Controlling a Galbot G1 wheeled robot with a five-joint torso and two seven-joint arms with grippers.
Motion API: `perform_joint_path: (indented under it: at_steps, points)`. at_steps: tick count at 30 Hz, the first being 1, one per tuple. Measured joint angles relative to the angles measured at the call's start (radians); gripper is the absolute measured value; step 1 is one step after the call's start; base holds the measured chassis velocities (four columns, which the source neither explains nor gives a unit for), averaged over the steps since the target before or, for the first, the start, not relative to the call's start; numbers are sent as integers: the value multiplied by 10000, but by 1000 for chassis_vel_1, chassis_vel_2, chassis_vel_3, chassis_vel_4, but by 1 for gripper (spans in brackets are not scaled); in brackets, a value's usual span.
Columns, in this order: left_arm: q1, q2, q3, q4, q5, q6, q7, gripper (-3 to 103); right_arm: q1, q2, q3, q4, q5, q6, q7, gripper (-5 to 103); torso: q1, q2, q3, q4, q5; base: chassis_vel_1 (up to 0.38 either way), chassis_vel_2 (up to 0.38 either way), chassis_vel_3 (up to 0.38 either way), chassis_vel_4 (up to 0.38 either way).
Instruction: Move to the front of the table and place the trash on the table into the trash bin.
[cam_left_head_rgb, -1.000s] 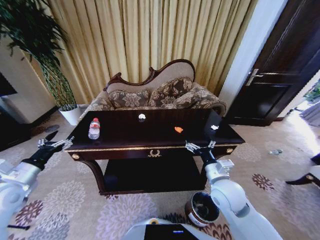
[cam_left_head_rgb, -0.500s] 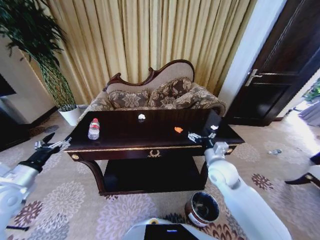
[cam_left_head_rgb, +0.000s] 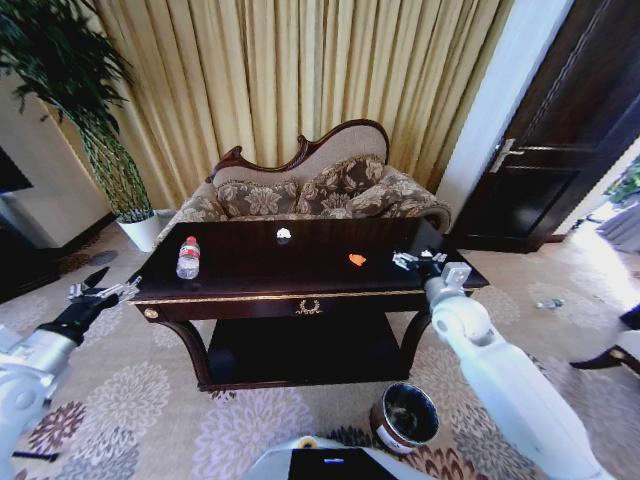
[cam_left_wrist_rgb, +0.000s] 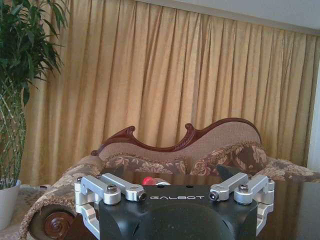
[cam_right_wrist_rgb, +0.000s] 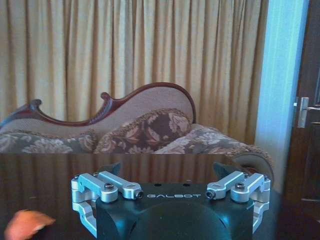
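Head view: the surface (cam_left_head_rgb: 250, 268) carries one bottle (cam_left_head_rgb: 188, 257), one orange scrap (cam_left_head_rgb: 357, 260) and two white scraps (cam_left_head_rgb: 284, 234). The right hand (cam_left_head_rgb: 418, 262), open and empty, hovers just beside the white scrap at the table's right end. The left hand (cam_left_head_rgb: 98, 290), open and empty, hangs off the surface's end. One trash bin (cam_left_head_rgb: 405, 415) stands on the floor.

Right wrist view: the orange scrap (cam_right_wrist_rgb: 27, 224) lies off to the left of the open fingers (cam_right_wrist_rgb: 107, 187).

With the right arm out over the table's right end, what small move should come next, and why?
Probably ease the right end effector down onto the white scrap beside it. Its fingers stand open over the table, that scrap is the nearest trash, and the trash bin sits on the floor below that arm.
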Motion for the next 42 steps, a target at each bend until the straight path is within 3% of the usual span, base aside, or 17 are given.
perform_joint_path:
  at_steps: [11,20,29,42]
  points:
    - [38,-61,-47,-29,49,-34,16,100,1216,-337,-435,-1636,209,-102,-449,100,0,0,0,1,0,0,0,0,0]
    - [36,-132,-54,-57,57,-43,16,100,1301,-338,-409,-2031,391,-871,-435,100,0,0,-1,0,-3,0,0,0,0]
    - [37,-194,-50,-61,89,-67,27,100,1857,-102,-581,-2125,1200,-1939,259,100,0,0,-1,-1,-3,0,0,0,0]
    - [39,-192,-44,-62,74,-74,49,100,2031,-17,-476,-2332,1411,-2305,848,100,0,0,-1,1,-2,0,0,0,0]
